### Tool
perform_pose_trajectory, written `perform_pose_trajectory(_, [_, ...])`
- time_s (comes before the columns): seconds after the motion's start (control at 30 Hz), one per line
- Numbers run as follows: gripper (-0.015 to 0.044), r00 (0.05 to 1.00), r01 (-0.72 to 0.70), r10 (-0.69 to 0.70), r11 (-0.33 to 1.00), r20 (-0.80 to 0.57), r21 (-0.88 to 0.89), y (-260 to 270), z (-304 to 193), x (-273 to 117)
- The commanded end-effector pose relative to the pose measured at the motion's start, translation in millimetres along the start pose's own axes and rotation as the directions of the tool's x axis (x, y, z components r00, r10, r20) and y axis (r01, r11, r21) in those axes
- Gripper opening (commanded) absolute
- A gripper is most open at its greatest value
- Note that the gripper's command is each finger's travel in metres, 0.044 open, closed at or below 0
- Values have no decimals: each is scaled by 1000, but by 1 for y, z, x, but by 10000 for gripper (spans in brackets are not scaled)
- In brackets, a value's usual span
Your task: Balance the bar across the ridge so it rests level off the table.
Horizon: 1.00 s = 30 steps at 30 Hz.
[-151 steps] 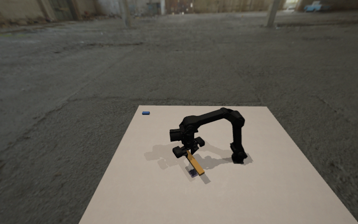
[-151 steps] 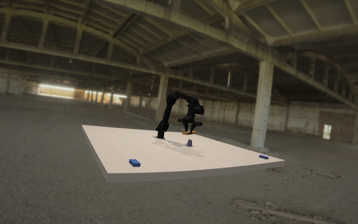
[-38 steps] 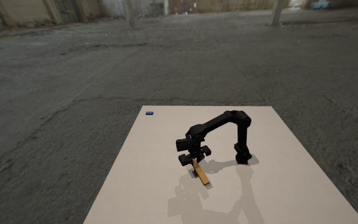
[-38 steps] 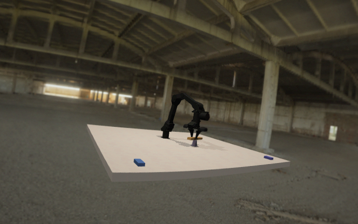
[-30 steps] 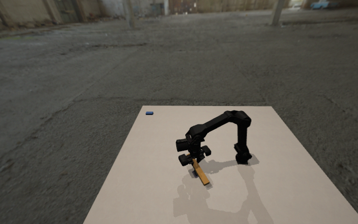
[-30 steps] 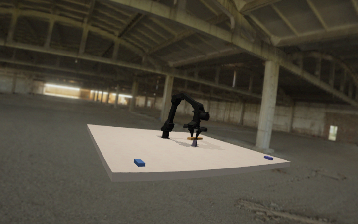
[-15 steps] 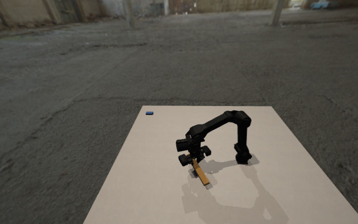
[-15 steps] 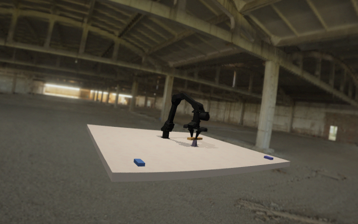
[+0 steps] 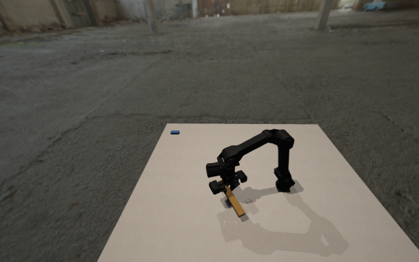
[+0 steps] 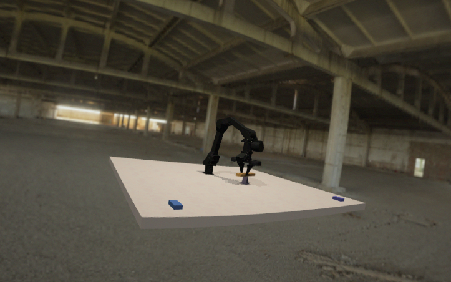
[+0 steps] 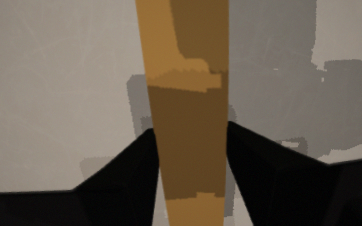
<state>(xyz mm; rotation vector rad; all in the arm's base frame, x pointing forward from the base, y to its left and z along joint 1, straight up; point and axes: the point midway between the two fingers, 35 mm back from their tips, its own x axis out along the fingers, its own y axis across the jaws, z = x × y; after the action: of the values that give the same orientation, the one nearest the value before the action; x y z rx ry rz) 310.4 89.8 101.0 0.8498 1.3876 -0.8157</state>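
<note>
The orange bar (image 9: 236, 204) (image 10: 252, 174) (image 11: 188, 112) is held off the table and looks about level in the exterior view. My gripper (image 9: 228, 189) (image 10: 244, 173) (image 11: 190, 133) is shut on the bar, with one finger on each long side. The dark purple ridge (image 9: 228, 204) (image 10: 244, 181) stands on the table below the bar, narrow at its top. In the exterior view the bar is over the ridge's top; I cannot tell if they touch. The ridge is partly hidden by the bar in the top view and does not show clearly in the wrist view.
A blue block (image 9: 174, 132) (image 10: 175, 204) lies near one corner of the pale table (image 9: 159, 228) (image 10: 157, 196). A purple-blue block (image 10: 338, 198) lies near another corner. The arm's base stands on the table, and the arm's shadow falls around the bar.
</note>
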Motion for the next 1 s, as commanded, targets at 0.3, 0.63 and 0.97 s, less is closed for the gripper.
perform_pose_trajectory(0.3, [0,1000,0,0,1000,2,3,0,0,2])
perform_pose_trajectory(0.63, [0,1000,0,0,1000,2,3,0,1,3])
perform_pose_trajectory(0.97, [0,1000,0,0,1000,2,3,0,1,3])
